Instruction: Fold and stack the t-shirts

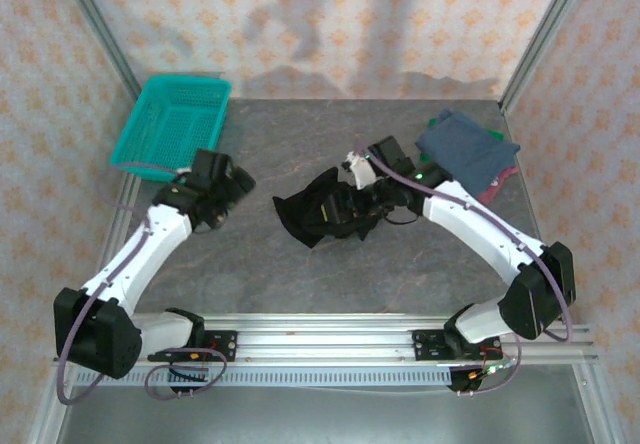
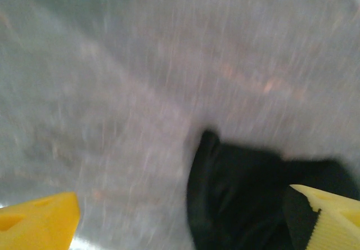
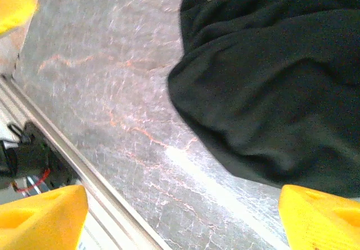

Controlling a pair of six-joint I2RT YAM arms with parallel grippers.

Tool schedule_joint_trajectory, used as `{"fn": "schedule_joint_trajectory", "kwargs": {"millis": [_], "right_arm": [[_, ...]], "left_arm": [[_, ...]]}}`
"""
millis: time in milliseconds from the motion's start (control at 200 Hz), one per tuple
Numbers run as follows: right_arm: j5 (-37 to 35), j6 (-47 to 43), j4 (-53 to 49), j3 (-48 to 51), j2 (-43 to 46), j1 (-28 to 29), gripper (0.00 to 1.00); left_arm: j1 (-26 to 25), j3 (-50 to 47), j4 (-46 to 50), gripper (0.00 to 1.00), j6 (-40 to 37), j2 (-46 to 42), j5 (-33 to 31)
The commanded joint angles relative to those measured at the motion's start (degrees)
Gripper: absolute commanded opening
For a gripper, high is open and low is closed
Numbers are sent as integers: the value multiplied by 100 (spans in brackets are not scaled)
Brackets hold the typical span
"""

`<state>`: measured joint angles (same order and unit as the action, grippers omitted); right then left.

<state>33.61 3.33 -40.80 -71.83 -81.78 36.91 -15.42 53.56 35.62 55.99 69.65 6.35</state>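
Black t-shirt (image 1: pixel 322 214) lies crumpled in a heap near the middle of the table (image 1: pixel 300 274). From above, its right part is hidden under the right hand (image 1: pixel 368 200), so its full outline cannot be made out. At the far right corner a slate-blue t-shirt (image 1: pixel 466 145) lies folded on top of a green t-shirt (image 1: pixel 437 121) and a maroon t-shirt (image 1: pixel 501 181), of which only slivers show.

The left wrist view is blurred. There the left hand (image 2: pixel 183 224) has its yellow fingers (image 2: pixel 36 224) spread wide and gripping nothing, and dark cloth runs in beside the right-hand fingertip. From above, this hand hangs over bare table between the shirt and the teal basket (image 1: pixel 217 85), clear of the cloth, with its arm bent forward from the base.

The right arm reaches in from the right with its elbow low. Its hand is also spread wide with nothing clamped. In its wrist view the shirt's rumpled edge lies above and beside one fingertip, with bare table between the fingers and the rail (image 3: pixel 84 171) at lower left.
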Motion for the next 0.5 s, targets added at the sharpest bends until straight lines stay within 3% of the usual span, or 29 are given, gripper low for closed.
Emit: {"fn": "schedule_joint_trajectory", "kwargs": {"millis": [0,240,495], "right_arm": [[-651,-592,286,-2,-158,370,86],[-1145,-1358,544,-97,-739,1047,78],[-1712,-1645,705,-151,-1158,1154,70]], "left_arm": [[-395,-672,-731,88,568,83,431],[-637,-643,-1837,78,682,1115,796],[-664,-137,-2465,68,845,2388,844]]}}
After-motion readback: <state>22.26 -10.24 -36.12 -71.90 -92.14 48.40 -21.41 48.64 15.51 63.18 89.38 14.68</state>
